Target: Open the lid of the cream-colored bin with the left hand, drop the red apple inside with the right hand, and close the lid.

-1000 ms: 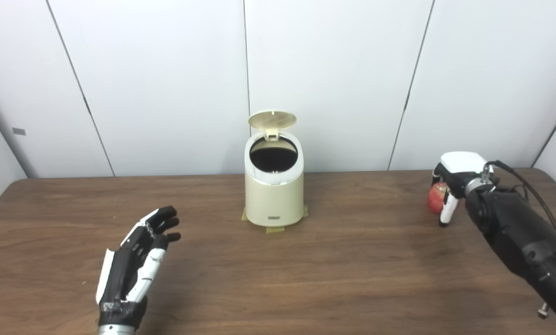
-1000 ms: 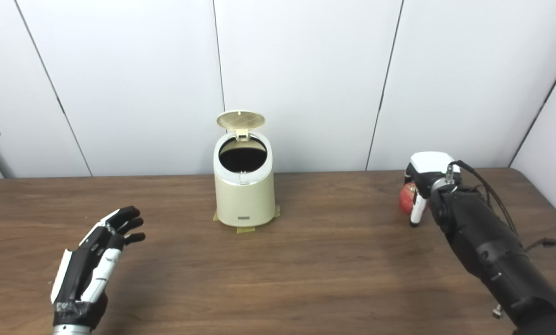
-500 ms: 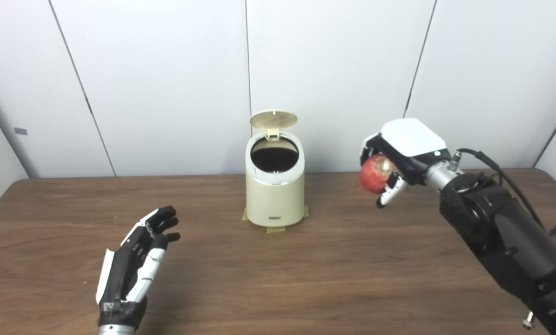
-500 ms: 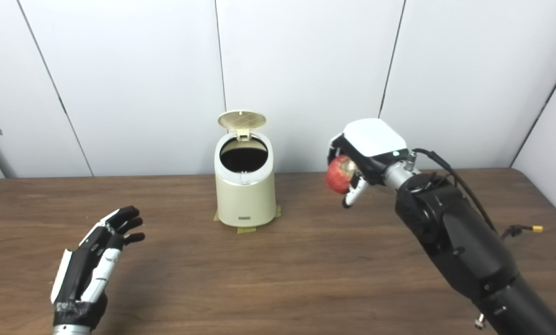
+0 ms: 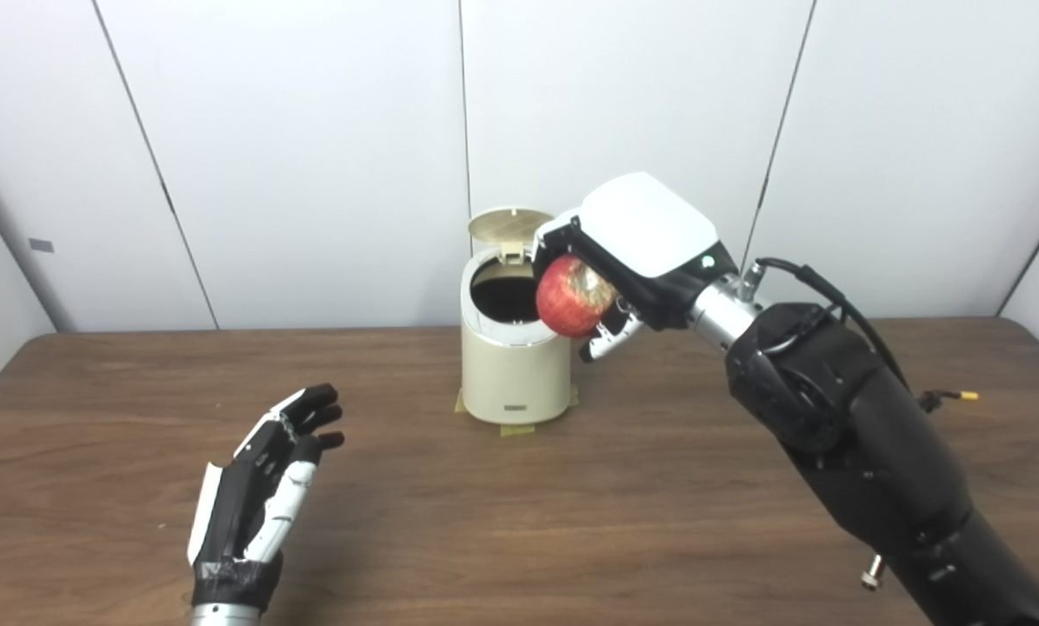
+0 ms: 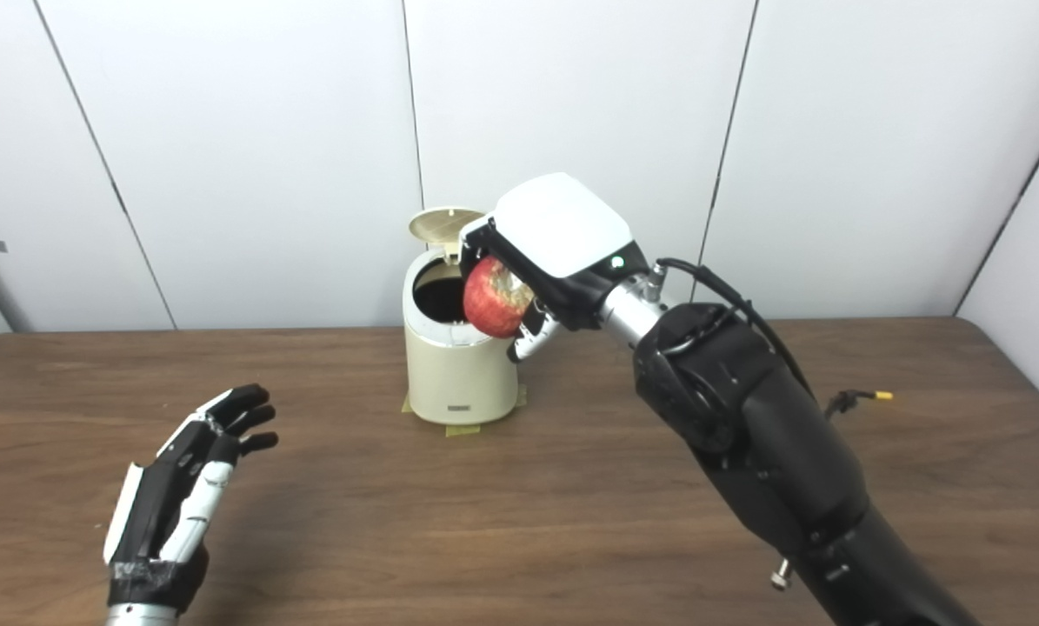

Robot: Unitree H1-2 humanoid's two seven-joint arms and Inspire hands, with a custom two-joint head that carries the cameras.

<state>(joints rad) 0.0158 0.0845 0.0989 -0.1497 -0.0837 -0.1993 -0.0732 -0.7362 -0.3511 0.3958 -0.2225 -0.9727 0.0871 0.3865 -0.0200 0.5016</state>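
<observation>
One red apple (image 5: 573, 296) is sitting in the curled grip of the right hand (image 5: 628, 252), held in the air at the open mouth of the cream-colored bin (image 5: 514, 365), over its rim at about the 3 o'clock side. The fingers (image 5: 606, 341) are wrapping under and around the fruit while the white back of the hand is covering it from above, so the hold looks like a cage around its widest part. Judged from its look, the apple is firm and moderately heavy for its size, with smooth, waxy skin that could slip if the grip loosens unevenly; it should tolerate a short drop, though it may bruise. A hold across the middle suits it best. The bin's round lid (image 5: 509, 223) is standing up, hinged at the 12 o'clock edge of the dark opening, which is leaving the way in clear. The bin is resting on the wooden table (image 5: 658, 487), with strips of tape (image 5: 516, 429) showing at its base. At about 8 o'clock from the bin, well apart from it, the left hand (image 5: 263, 469) is hovering above the table with its fingers spread, holding nothing.
</observation>
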